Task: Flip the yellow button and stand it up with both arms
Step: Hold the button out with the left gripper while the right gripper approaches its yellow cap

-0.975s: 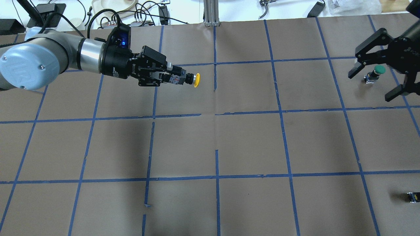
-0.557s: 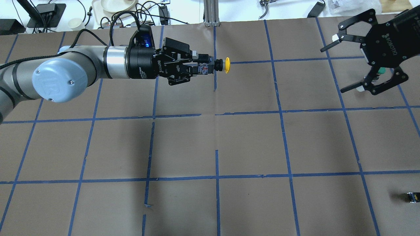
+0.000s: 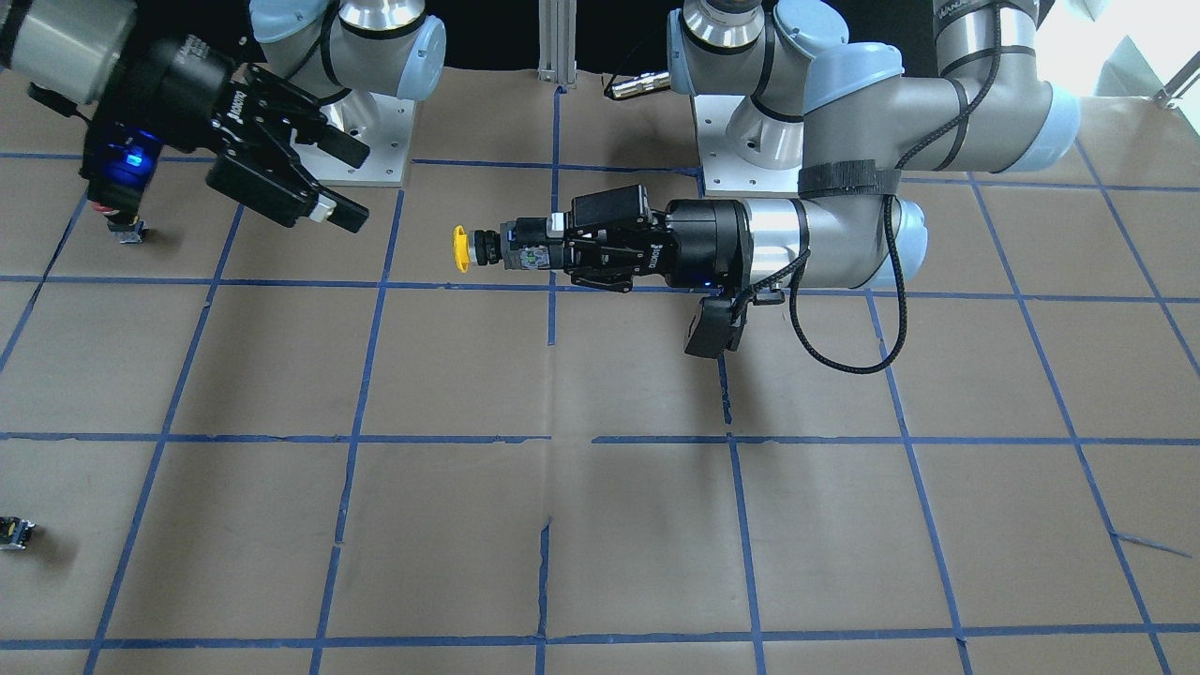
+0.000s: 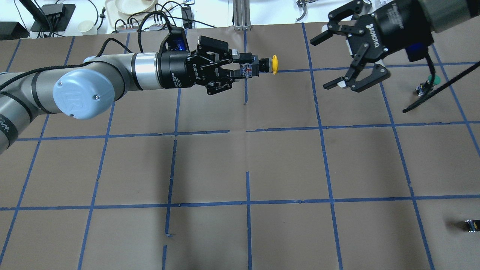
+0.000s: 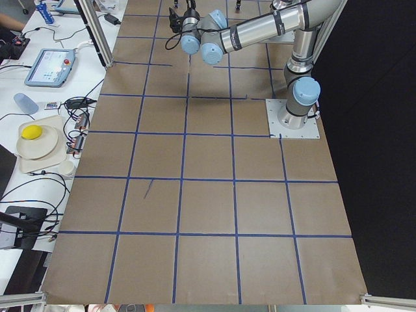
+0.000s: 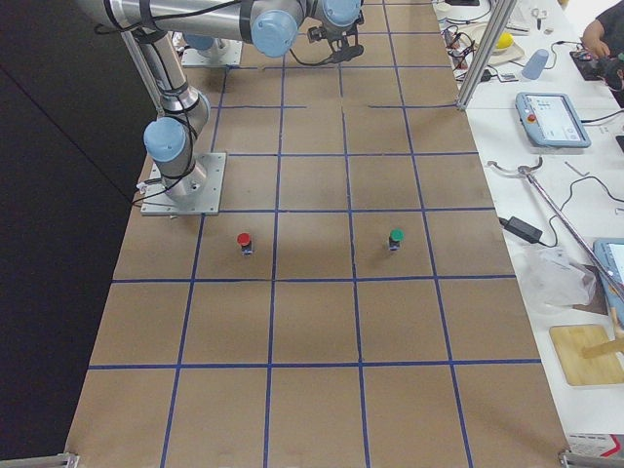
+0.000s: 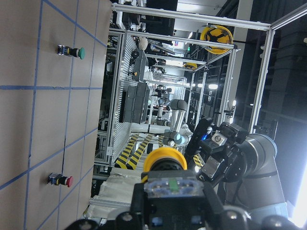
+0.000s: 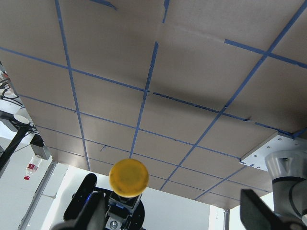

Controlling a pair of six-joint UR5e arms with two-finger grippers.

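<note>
My left gripper is shut on the black-grey body of the yellow button. It holds the button level in the air above the far middle of the table, cap pointing at the right arm. The left gripper and the button also show in the front view. My right gripper is open and empty, a short gap to the right of the cap and facing it. It also shows in the front view. The right wrist view shows the cap head-on, well ahead of its fingers.
A green-capped button stands at the far right, below the right arm. A red-capped button stands nearer the robot's base. Its dark body shows at the near right edge. Brown paper with blue tape lines covers the table.
My left arm has carried the yellow button to the right and a little higher. My right gripper has left the spot over the green button, moved left and turned to face the cap, still open.
</note>
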